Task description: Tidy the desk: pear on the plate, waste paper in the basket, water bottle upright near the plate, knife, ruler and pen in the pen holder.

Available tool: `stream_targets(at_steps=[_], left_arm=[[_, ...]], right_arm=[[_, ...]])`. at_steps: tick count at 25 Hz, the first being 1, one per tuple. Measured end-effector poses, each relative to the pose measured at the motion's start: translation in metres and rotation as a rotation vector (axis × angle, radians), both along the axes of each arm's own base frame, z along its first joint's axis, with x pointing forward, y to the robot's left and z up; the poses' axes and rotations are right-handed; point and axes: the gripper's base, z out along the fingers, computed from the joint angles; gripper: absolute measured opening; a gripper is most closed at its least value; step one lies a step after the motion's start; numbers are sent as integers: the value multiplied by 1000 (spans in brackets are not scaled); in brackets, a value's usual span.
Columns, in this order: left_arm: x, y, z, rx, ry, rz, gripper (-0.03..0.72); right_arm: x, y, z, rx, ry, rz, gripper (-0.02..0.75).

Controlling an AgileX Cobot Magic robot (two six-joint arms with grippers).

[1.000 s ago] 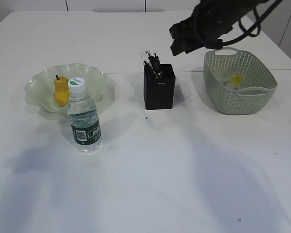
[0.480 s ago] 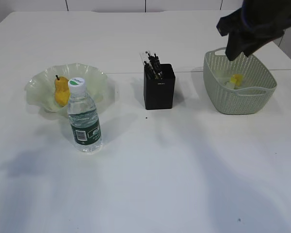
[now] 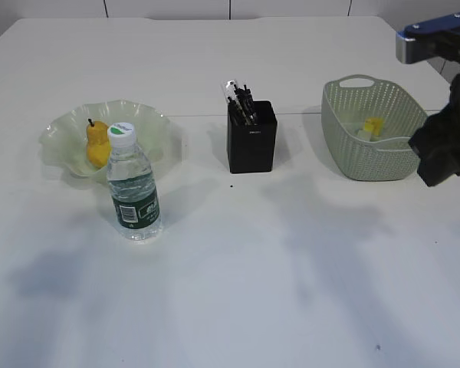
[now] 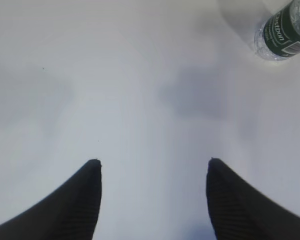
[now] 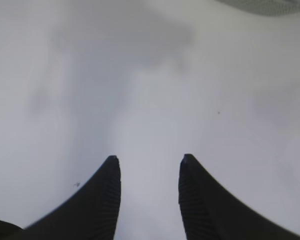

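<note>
The yellow pear [image 3: 97,142] lies in the pale green plate [image 3: 152,123] at the left. The water bottle [image 3: 134,188] stands upright just in front of the plate. It also shows in the left wrist view, as the water bottle [image 4: 285,31] at the top right. The black pen holder [image 3: 251,142] holds several dark sticks and a clear ruler [image 3: 230,90]; I cannot pick out the knife or the pen among them. Yellow waste paper [image 3: 373,125] lies in the basket [image 3: 377,162]. My left gripper [image 4: 152,162] and right gripper [image 5: 149,159] are both open and empty above the bare desk [image 3: 238,268].
My right arm [image 3: 447,146] hangs at the right edge, just in front of the basket's right end. A sliver of the basket rim [image 5: 270,4] shows at the top of the right wrist view. The left arm is outside the exterior view.
My right arm has swung from above the pen holder and basket over to the right edge and down. The objects have not moved.
</note>
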Motion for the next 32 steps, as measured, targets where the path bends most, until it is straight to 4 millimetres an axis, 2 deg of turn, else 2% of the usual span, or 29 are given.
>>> stream_targets(at_steps=[5, 11, 17, 26, 32], left_arm=[[-33, -4, 3, 10, -68, -2, 466], [-74, -8, -5, 17, -126, -6, 466], [-92, -12, -4, 22, -176, -21, 466], [-119, -19, -3, 27, -240, -123, 466], [-138, -20, -22, 27, -254, -125, 466]], right_arm=[[-28, -5, -9, 16, -11, 4, 293], [-63, -11, 3, 46, -71, 1, 293], [-104, -19, 19, 78, -153, -33, 293], [-185, -40, 34, 96, -282, -99, 293], [-249, -58, 36, 127, -472, -147, 293]])
